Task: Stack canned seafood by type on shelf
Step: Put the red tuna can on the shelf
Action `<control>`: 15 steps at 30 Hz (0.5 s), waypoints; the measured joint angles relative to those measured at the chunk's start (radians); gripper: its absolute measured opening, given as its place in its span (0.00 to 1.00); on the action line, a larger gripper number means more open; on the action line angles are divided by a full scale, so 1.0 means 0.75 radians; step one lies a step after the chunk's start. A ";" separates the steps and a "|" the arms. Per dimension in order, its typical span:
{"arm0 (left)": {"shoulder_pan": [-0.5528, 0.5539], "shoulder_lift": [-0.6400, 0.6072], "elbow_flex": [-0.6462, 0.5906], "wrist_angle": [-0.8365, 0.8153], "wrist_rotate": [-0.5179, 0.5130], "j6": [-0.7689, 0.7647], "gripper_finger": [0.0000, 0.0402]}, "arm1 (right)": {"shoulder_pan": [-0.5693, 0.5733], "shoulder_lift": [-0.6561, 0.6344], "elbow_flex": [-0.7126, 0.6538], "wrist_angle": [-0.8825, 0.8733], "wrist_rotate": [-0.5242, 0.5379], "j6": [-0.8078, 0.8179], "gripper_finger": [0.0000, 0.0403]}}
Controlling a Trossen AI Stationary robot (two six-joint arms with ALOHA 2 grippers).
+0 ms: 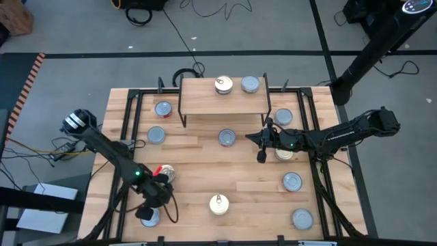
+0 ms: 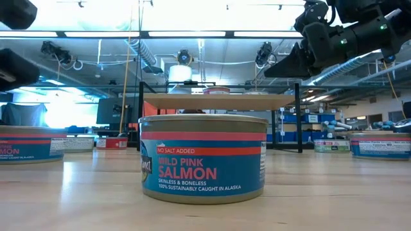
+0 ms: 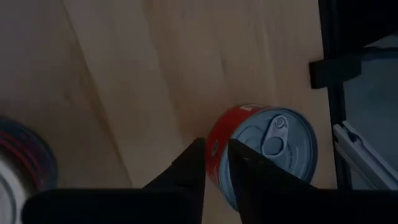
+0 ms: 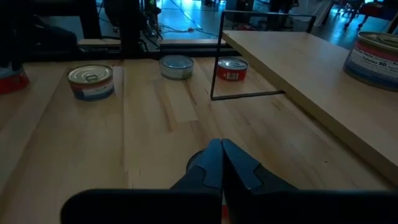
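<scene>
Hovering over the near-left corner of the table, the left gripper (image 1: 151,202) stands with its fingers only a narrow gap apart, holding nothing; a red-sided can (image 3: 261,149) with a bluish pull-tab top sits just beyond the fingertips, close to the black frame rail (image 3: 333,68).

Right gripper (image 1: 261,140): fingers pressed together, empty, in the air in front of the shelf (image 1: 222,102), above the table.

Shelf carries two cans at its back edge, a gold-topped can (image 1: 223,85) and a silver-topped can (image 1: 250,84). The rest lie scattered over the table; a salmon can (image 2: 203,159) stands nearest the low camera.

Risks, as judged:
- Gap looks too narrow for the red can; descending so would likely strike the lid or shove the can against the rail.
- Off-centre grip could tip it.
- Similar tops may lead to mis-sorting.
- Both arms may collide if they later converge on the shelf.
</scene>
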 joint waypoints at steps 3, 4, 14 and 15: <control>0.000 0.037 0.000 0.000 0.042 -0.051 0.22 | 0.000 0.000 0.000 -0.005 0.000 0.000 0.02; 0.000 0.050 0.000 0.000 0.068 -0.074 0.22 | 0.000 0.000 0.000 -0.004 0.000 0.000 0.02; 0.000 0.148 0.000 -0.017 0.145 -0.232 0.19 | 0.000 0.000 0.000 -0.011 0.000 0.000 0.02; 0.000 0.147 0.000 -0.017 0.136 -0.236 0.18 | 0.000 0.000 0.000 -0.012 0.000 0.000 0.02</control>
